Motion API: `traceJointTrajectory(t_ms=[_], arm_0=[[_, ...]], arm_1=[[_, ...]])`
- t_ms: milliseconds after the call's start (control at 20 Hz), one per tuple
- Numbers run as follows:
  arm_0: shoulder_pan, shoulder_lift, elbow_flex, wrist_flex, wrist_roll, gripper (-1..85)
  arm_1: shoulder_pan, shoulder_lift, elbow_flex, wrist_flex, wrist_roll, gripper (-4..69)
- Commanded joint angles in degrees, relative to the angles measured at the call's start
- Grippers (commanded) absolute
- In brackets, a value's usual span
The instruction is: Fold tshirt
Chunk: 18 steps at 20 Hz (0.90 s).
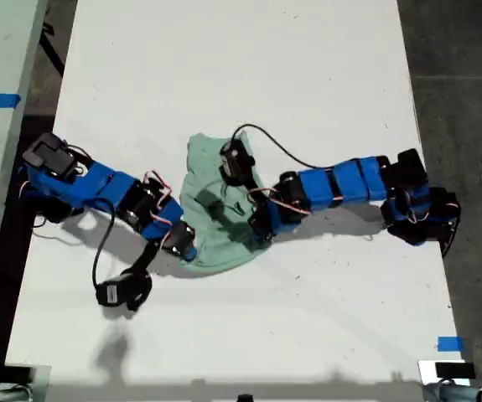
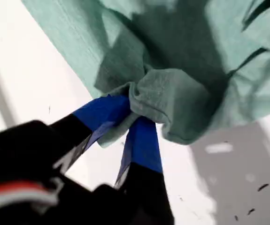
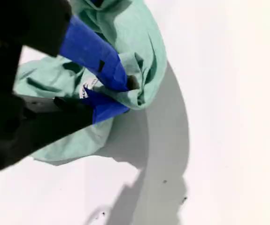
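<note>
Tshirt crumpled mid-table, both grippers clamped on it

Closest in, you see my first gripper (image 2: 135, 115) with its blue-taped jaws closed on a thick rolled fold of the tshirt (image 2: 172, 93). The pale green cloth fans out wide beyond the jaw tips and hangs in loose creases. White table (image 2: 36, 84) shows beside it.

My second gripper (image 3: 124, 93) is likewise pinched shut on cloth. Its two blue jaws grip a bunched edge of the tshirt (image 3: 139, 42), with the rest heaped behind them. Bare table (image 3: 228, 93) and a broad grey shadow lie past that edge.

In the exterior view the tshirt (image 1: 211, 213) lies as a rumpled heap near the middle of the white table (image 1: 241, 67), not spread flat. One blue arm (image 1: 98, 184) reaches in from the exterior view's left, its tip at the heap's lower left edge. The other blue arm (image 1: 341, 184) comes from the exterior view's right and ends on the heap's right side. You cannot tell from the wrist views which arm is first. A blue tape mark (image 1: 450, 343) sits near the table corner at the exterior view's lower right.
</note>
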Motion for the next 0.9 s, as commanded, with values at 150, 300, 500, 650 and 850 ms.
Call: traceJointTrajectory(t_ms=[150,300,500,650,850], arm_0=[[-21.7,18.5,8.7,2.8,12.2,0.0],[-31.2,18.1,10.3,0.8,19.5,0.0],[-37.1,18.3,14.2,-1.9,23.6,0.1],[-46.0,23.8,17.1,-1.8,26.5,21.7],[-66.4,44.8,26.8,-1.8,35.0,28.9]], arm_1=[[17.1,5.6,-1.9,-7.1,-9.7,-0.9],[22.1,5.8,-1.8,-9.6,-11.2,-0.9],[25.1,5.8,-1.1,-11.0,-11.5,-1.1],[30.8,7.5,-1.1,-11.6,-12.8,42.6],[44.8,19.3,3.9,-6.1,-16.1,32.3]])
